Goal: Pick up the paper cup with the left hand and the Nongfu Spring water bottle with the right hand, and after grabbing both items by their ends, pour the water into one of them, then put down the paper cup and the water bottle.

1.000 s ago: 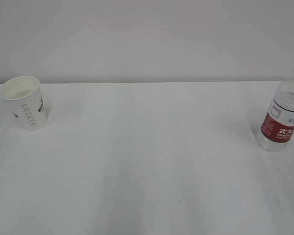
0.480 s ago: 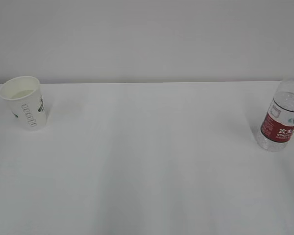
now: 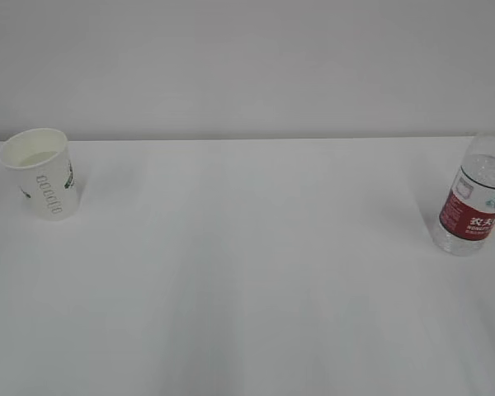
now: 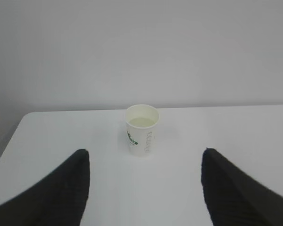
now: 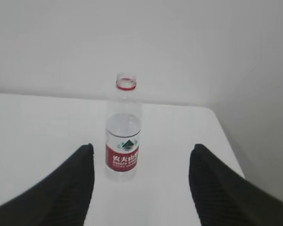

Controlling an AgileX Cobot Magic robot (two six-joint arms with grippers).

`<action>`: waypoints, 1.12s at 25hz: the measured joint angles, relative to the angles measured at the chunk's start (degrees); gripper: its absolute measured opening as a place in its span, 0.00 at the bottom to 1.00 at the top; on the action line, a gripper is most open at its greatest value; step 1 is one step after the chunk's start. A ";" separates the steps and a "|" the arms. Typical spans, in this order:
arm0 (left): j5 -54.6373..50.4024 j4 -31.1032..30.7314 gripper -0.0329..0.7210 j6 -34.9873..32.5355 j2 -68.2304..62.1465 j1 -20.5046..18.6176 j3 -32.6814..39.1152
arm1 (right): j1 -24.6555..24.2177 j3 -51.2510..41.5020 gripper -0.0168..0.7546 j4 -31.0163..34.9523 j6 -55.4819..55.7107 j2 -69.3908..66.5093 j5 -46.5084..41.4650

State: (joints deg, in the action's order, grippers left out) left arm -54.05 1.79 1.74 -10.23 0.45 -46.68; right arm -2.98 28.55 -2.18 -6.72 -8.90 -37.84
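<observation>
A paper cup (image 3: pixel 40 172) holding water (image 3: pixel 38 157) stands near the table's (image 3: pixel 247 272) left edge; a Nongfu Spring water bottle (image 3: pixel 475 198) stands at its right edge.

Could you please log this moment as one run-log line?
paper cup: standing, holds water | water bottle: upright, uncapped | left pincer: open, empty | right pincer: open, empty
</observation>
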 joint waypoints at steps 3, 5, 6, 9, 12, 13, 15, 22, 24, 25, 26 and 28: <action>-2.74 0.13 0.75 0.00 0.00 0.00 0.00 | 0.00 1.08 0.63 2.18 -1.83 0.11 -4.43; -4.92 0.13 0.75 0.00 0.00 0.00 0.00 | 0.00 1.50 0.63 3.01 -1.90 0.44 -6.91; -5.96 0.01 0.75 0.00 0.00 0.00 0.00 | 0.00 1.50 0.63 3.17 -1.90 0.86 -7.85; -9.23 -0.76 0.75 0.00 0.00 0.00 0.00 | 0.00 1.58 0.63 3.47 -1.20 1.32 -11.81; -11.25 -1.16 0.75 0.00 0.00 0.00 0.00 | 0.00 1.58 0.63 4.46 -0.38 1.32 -13.72; -11.48 -1.16 0.75 0.00 0.00 0.00 0.13 | 0.00 1.58 0.63 4.85 -0.24 1.32 -14.25; -11.85 -1.25 0.75 0.00 0.00 0.00 1.55 | 0.23 1.58 0.63 5.28 0.11 1.32 -15.27; -12.54 0.40 0.75 0.00 0.00 0.00 9.78 | 0.48 0.52 0.63 5.51 0.44 1.35 -18.19; -12.54 0.40 0.74 0.00 0.00 0.00 11.21 | 0.48 0.52 0.63 5.61 0.52 1.35 -18.21; -12.42 0.40 0.73 0.00 0.00 0.00 11.44 | 0.48 0.52 0.63 5.61 0.52 1.35 -18.54; -12.02 0.40 0.73 0.00 0.00 0.00 11.80 | 0.48 0.52 0.63 5.61 0.56 1.35 -19.03; -11.02 0.27 0.73 0.00 0.00 0.00 11.82 | 0.48 0.63 0.63 5.61 0.90 1.35 -20.42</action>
State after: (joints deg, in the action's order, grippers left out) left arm -65.07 2.06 1.74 -10.23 0.45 -34.86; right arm -2.50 29.18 3.43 -5.82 -7.56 -58.27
